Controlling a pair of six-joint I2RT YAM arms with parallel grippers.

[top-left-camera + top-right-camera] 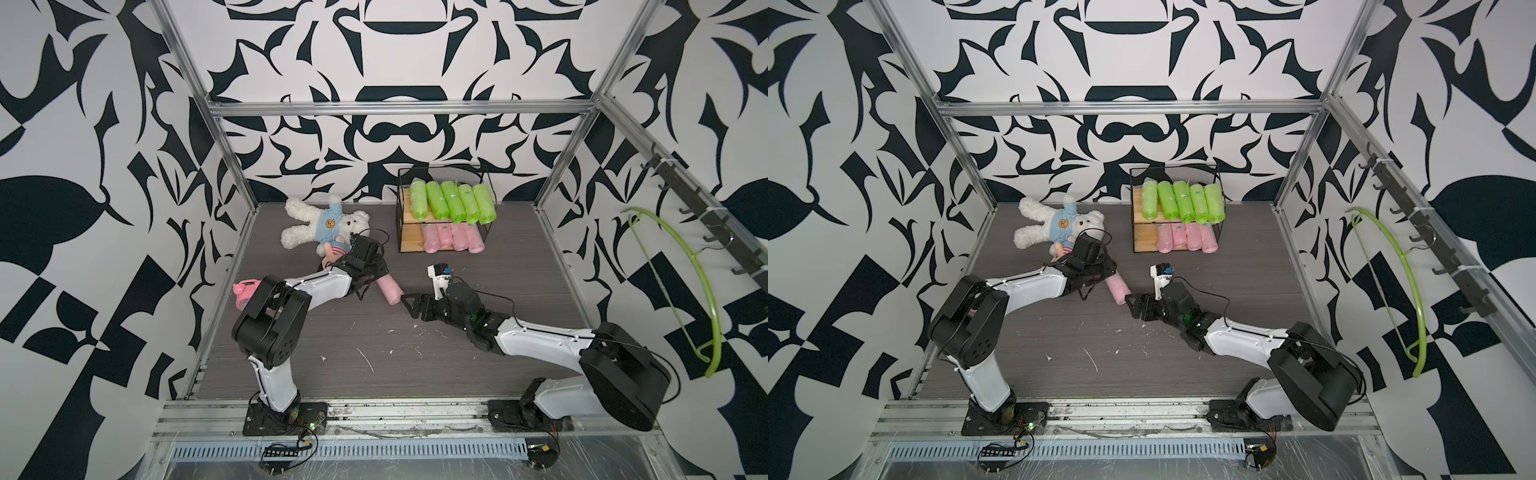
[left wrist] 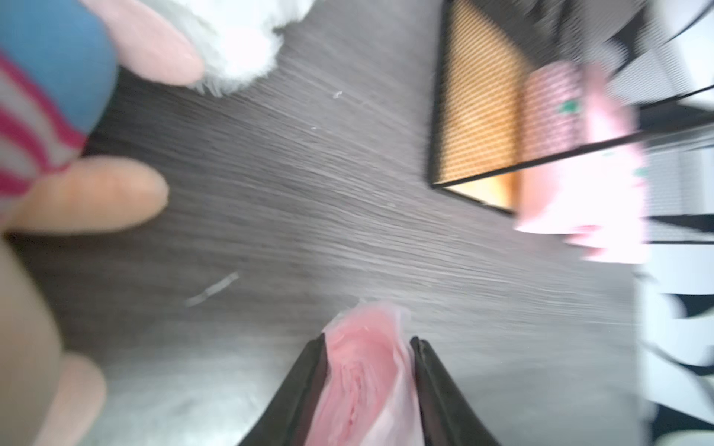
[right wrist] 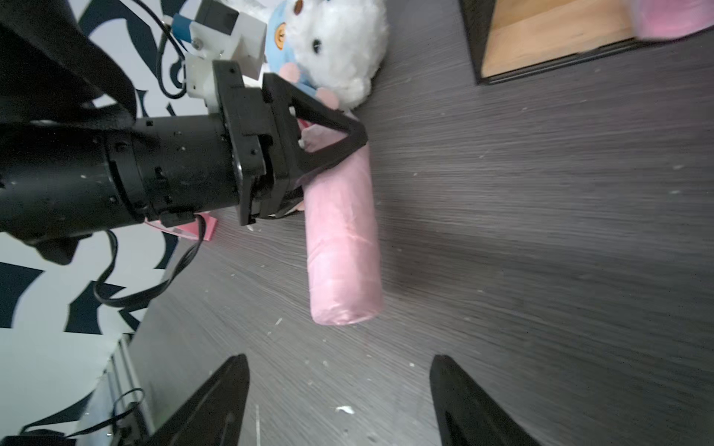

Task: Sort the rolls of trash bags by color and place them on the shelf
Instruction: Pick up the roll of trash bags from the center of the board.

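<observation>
A pale pink roll (image 1: 391, 291) (image 3: 342, 239) lies low over the dark table, and my left gripper (image 1: 371, 277) (image 2: 367, 343) is shut on its far end. Crumpled pink plastic (image 2: 367, 374) fills the gap between the fingers. My right gripper (image 1: 405, 302) (image 3: 340, 363) is open and empty, just short of the roll's free end. The shelf (image 1: 409, 216) stands at the back. Several green rolls (image 1: 453, 201) lie on its upper board and several pink rolls (image 1: 453, 239) on its lower one, seen in both top views (image 1: 1183, 201).
A white teddy bear (image 1: 324, 226) and a small striped doll (image 1: 332, 254) lie just behind the left gripper. A pink alarm clock (image 1: 245, 291) sits by the left arm's elbow. A green hanger (image 1: 681, 282) hangs from a hook rail on the right wall.
</observation>
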